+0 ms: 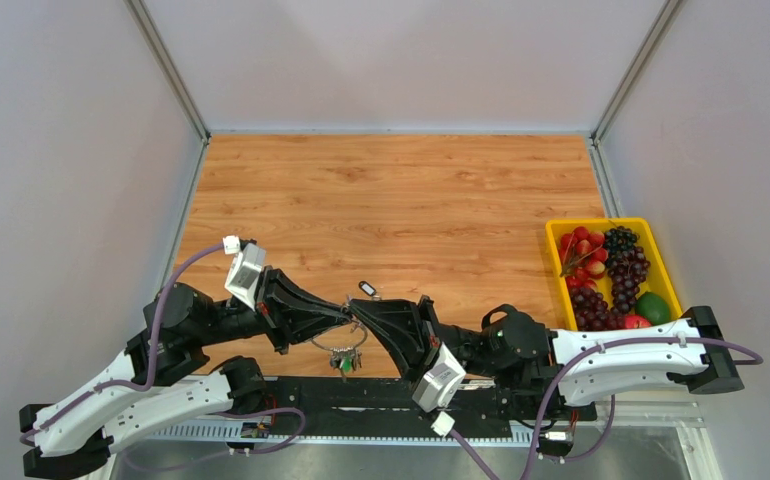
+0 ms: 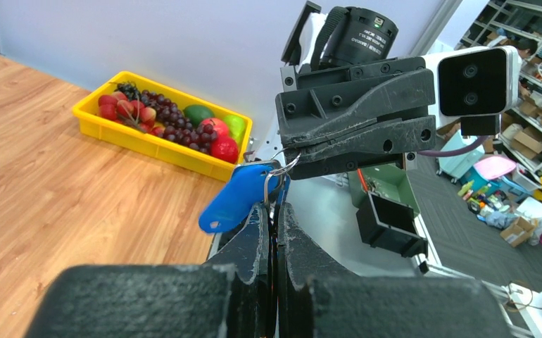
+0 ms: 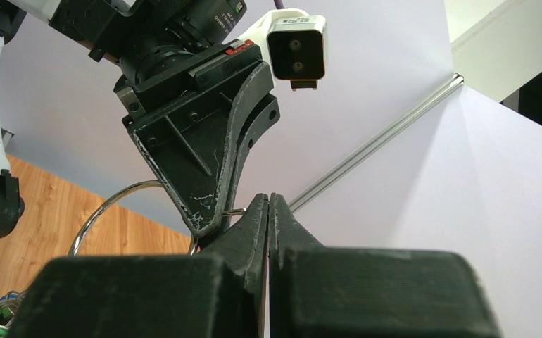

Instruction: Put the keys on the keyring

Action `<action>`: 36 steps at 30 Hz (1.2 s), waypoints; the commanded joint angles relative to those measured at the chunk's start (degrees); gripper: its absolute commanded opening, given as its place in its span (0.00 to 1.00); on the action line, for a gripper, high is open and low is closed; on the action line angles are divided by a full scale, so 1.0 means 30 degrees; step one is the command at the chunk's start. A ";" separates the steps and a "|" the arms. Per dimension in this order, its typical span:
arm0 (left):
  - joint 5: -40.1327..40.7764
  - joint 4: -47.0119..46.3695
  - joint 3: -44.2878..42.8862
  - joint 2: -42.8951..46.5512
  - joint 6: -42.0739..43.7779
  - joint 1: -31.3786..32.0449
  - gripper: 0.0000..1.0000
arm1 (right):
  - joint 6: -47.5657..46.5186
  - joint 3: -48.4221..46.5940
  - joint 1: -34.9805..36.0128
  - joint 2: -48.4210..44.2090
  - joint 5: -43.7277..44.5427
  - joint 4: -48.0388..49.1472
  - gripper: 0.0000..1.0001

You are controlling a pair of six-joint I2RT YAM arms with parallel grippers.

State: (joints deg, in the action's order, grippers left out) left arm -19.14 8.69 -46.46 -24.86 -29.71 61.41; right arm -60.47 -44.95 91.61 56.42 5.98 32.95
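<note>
Wooden tabletop [image 1: 391,200], pale lilac walls [image 1: 401,60], aluminium corner posts [image 1: 166,65], cluttered storage shelves [image 2: 536,42] beyond one side

Thin silver wire keyring [image 1: 339,338] hangs in the air well to the left of the yellow fruit tray [image 1: 601,221], its loop showing from above as a flattened oval. A bunch of keys [image 1: 344,361] dangles from its lowest part, silver blades crowded together and a green tag among them. A blue tag [image 2: 236,197] sits tilted against the wire. One key tag [image 1: 368,290] with a dark rim and a white label is held up in the air, also left of the tray, slightly nearer to it than the ring.
</note>
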 commanded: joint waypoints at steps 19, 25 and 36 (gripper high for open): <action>-0.2007 -0.2243 -0.0557 -0.0171 0.0043 -0.0020 0.00 | 0.1831 -0.0588 0.0122 -0.0299 0.2517 0.0109 0.03; -0.2947 -0.3770 0.0005 -0.0119 -0.0534 -0.0020 0.00 | 0.3144 -0.0925 -0.0325 -0.0104 0.4457 -0.0790 0.20; -0.3739 -0.4793 0.0386 -0.0054 -0.1004 -0.0020 0.00 | 0.4190 -0.0558 -0.0335 -0.1157 0.6072 -0.2191 0.46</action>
State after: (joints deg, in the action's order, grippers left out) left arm -25.04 3.33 -44.49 -26.22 -30.83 60.99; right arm -49.54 -45.91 91.70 55.05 16.10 30.68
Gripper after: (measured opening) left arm 0.038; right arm 0.445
